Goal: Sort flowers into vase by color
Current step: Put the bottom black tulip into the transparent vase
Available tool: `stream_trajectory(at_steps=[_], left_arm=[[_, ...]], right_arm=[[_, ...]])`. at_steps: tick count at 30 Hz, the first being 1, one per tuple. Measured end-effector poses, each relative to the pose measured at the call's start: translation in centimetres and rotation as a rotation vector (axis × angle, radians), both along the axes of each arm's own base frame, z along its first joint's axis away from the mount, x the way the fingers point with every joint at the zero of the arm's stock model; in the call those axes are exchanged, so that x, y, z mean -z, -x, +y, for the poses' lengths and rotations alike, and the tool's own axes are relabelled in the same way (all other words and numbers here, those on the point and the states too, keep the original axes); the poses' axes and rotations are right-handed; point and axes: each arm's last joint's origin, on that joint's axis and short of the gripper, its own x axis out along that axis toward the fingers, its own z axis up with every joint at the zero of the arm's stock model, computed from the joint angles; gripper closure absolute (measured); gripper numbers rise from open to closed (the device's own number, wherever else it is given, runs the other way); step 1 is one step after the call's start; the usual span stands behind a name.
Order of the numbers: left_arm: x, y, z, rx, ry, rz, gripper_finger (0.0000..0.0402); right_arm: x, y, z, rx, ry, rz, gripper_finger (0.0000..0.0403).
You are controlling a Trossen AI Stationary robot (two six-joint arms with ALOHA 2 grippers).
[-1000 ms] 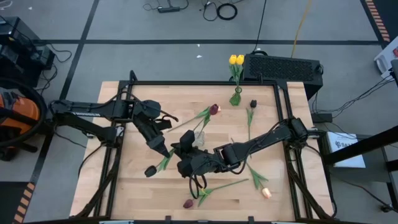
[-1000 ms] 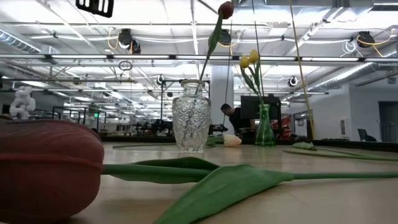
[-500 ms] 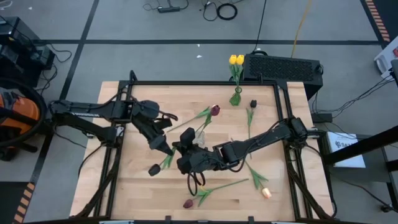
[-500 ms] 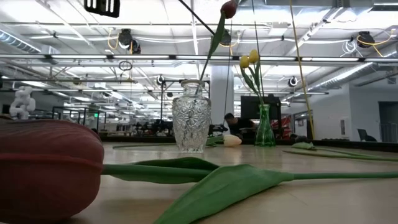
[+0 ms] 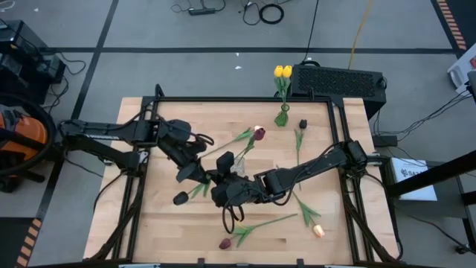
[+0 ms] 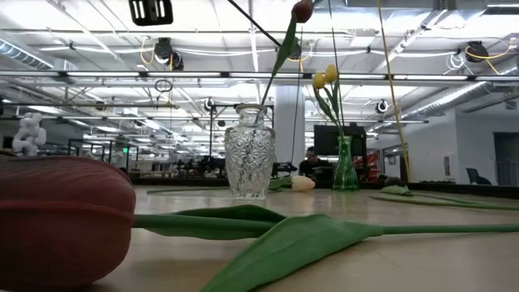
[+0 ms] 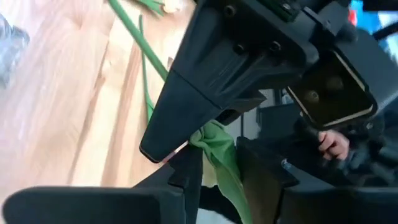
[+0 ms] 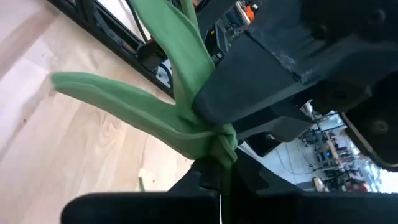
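Readable writing: none made out | right fingers (image 5: 223, 187) are closed on a dark tulip (image 5: 181, 198) at its green stem, mid-counter (image 5: 327, 246) beside the glass vase (image 5: 236, 165) | stem runs diagonally, head toward the left front | left fingers (image 5: 195, 173) are parted around the same stem.

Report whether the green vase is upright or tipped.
Upright: the green vase stands on its base on the table, two yellow tulips rising from its neck.
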Motion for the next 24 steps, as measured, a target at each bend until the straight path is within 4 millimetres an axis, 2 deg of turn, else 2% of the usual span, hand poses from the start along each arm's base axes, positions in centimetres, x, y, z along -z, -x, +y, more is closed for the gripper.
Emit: stream_trajectory(at_steps=[6, 12, 18, 21, 24], left_arm=[[-0.1, 0.2, 0.8, 0.111, -0.021, -0.068, 0.029], [-1.2, 1.5, 2.1, 0.08, -0.049, -0.135, 0.029], [-3.8, 5.1, 3.2, -0.039, -0.201, -0.307, 0.029], [-5.0, 7.1, 3.2, -0.112, -0.315, -0.392, 0.029], [-5.9, 8.9, 2.7, -0.138, -0.419, -0.472, 0.029]], right_arm=[[-0.2, 0.0, 0.1, 0.014, -0.07, -0.039, 0.0403], [-0.4, 0.1, 0.2, 0.025, -0.123, -0.068, 0.0403], [-0.4, 0.3, 0.8, 0.029, -0.164, -0.088, 0.0402], [-0.6, 0.4, 1.2, 0.029, -0.182, -0.109, 0.0402], [-1.0, 0.3, 1.4, 0.053, -0.288, -0.191, 0.0402]])
